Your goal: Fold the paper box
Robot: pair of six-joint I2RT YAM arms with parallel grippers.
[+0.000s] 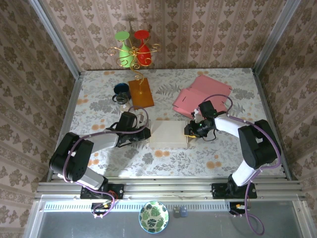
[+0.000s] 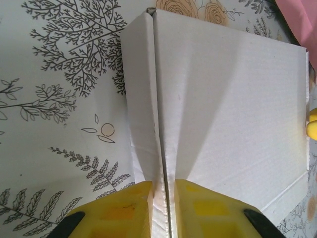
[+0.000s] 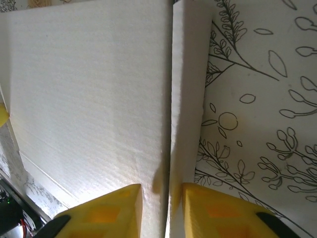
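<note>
The white paper box (image 1: 168, 134) lies folded and closed in the middle of the flowered table. My left gripper (image 1: 147, 134) is at its left side, my right gripper (image 1: 189, 131) at its right side. In the left wrist view the yellow fingers (image 2: 124, 210) pinch the box's upright left wall (image 2: 161, 163), with the left gripper (image 2: 163, 203) shut on it beside the lid (image 2: 233, 109). The right wrist view shows the right gripper (image 3: 163, 208) opening around the box's right wall (image 3: 185, 99), with one yellow finger (image 3: 111, 213) on the lid side.
Pink paper sheets (image 1: 200, 94) lie at the back right, close behind the right arm. An orange board (image 1: 141, 92) carrying a gold stand with green and red glasses, plus a dark cup (image 1: 121, 91), sits at the back left. A patterned bowl (image 1: 153, 216) rests below the table's front rail.
</note>
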